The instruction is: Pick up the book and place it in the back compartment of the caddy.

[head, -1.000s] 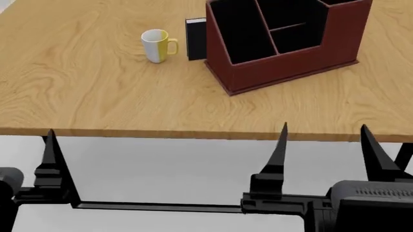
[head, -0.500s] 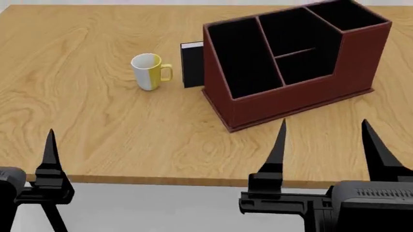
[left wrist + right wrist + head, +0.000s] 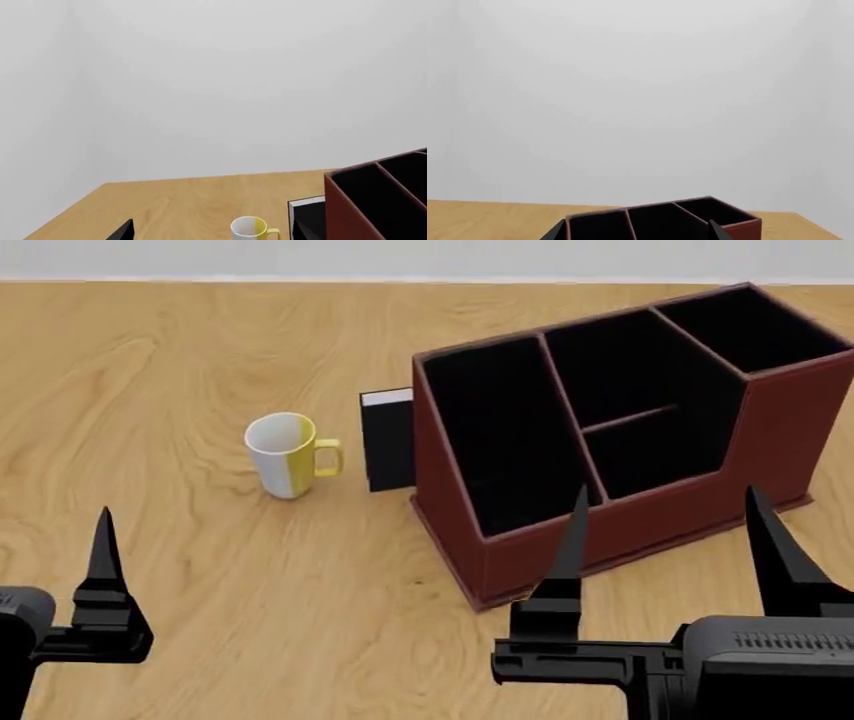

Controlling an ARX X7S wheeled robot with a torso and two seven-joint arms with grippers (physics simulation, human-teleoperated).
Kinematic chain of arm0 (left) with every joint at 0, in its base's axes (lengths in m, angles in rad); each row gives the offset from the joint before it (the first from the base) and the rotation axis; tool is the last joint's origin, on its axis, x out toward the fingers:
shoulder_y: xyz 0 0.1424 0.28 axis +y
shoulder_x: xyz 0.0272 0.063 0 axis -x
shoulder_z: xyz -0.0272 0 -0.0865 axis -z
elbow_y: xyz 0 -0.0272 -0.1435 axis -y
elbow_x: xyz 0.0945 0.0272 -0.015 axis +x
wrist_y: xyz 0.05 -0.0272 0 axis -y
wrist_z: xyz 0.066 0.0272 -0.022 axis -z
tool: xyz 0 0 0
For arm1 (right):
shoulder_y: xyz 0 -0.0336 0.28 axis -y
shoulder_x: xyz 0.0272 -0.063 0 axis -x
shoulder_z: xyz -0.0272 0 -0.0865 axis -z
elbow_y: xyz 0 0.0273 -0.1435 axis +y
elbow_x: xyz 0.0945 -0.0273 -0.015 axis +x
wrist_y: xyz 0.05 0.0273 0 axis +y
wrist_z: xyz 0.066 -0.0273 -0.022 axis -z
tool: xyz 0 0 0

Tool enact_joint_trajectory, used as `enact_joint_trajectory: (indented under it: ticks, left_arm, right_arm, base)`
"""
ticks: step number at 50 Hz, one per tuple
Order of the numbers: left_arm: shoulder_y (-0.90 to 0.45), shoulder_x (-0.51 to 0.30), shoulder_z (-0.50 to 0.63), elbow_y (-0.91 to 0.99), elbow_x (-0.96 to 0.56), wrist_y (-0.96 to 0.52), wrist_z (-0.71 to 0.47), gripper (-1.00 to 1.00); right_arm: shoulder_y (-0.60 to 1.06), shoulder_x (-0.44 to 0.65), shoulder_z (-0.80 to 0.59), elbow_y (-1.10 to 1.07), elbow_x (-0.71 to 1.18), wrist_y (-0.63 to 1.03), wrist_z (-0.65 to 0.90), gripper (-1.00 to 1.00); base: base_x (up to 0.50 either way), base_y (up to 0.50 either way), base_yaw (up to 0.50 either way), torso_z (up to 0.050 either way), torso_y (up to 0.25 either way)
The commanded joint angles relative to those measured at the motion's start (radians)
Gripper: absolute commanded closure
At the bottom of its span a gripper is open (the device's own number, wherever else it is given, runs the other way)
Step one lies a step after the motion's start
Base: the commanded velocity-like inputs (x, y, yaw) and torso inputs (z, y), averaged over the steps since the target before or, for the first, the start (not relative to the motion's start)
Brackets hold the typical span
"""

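Observation:
The book [image 3: 388, 440] stands upright on the table, black cover with a white edge on top, against the left side of the dark red caddy [image 3: 654, 522]. The caddy's black compartments are empty; the farthest one [image 3: 754, 325] is at the back right. My right gripper [image 3: 674, 540] is open, held in the air in front of the caddy's near wall. Of my left gripper, one finger [image 3: 104, 550] shows at the lower left, far from the book. The left wrist view shows the left gripper [image 3: 213, 234] open, with the book [image 3: 308, 219] and caddy [image 3: 347, 210] ahead. The right wrist view shows the open right gripper [image 3: 636, 232] facing the caddy [image 3: 747, 229].
A white and yellow mug [image 3: 283, 455] stands just left of the book, handle toward it, also seen as the mug [image 3: 250, 229]. The wooden table [image 3: 200, 360] stretches far to the left and back. A pale wall lies behind it.
The head view has moved forward over the table. The near table edge has left the picture, and the book, mug and caddy sit lower and larger. Both grippers keep their pose.

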Motion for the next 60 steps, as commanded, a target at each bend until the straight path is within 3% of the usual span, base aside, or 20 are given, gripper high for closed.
enact_joint_trajectory:
  ticks: [1,32,38,60]
  left_arm:
    - [0.001,0.000,-0.005,0.003,-0.009,0.001,-0.011,-1.00]
    - [0.001,-0.021,0.035,0.017,0.049,0.017,-0.062,-1.00]
    - [0.000,-0.028,0.048,0.005,0.062,0.026,-0.066,-1.00]
    - [-0.008,-0.029,0.013,0.018,0.013,-0.006,-0.076,-1.00]
  right_arm:
    - [0.000,0.007,-0.006,-0.001,0.003,-0.001,0.006,-1.00]
    - [0.026,0.035,-0.046,-0.040,-0.043,0.059,0.076,-1.00]
    - [0.033,0.038,-0.064,-0.035,-0.060,0.087,0.092,-1.00]
    - [0.029,0.056,-0.072,-0.049,-0.068,0.098,0.111,-1.00]
  base:
    - [0.50,0.00,0.00,0.050,0.000]
    - [0.49,0.00,0.00,0.002,0.000]
    - [-0.01,0.00,0.00,0.000,0.002]
    - [0.00,0.00,-0.50,0.000,0.000]
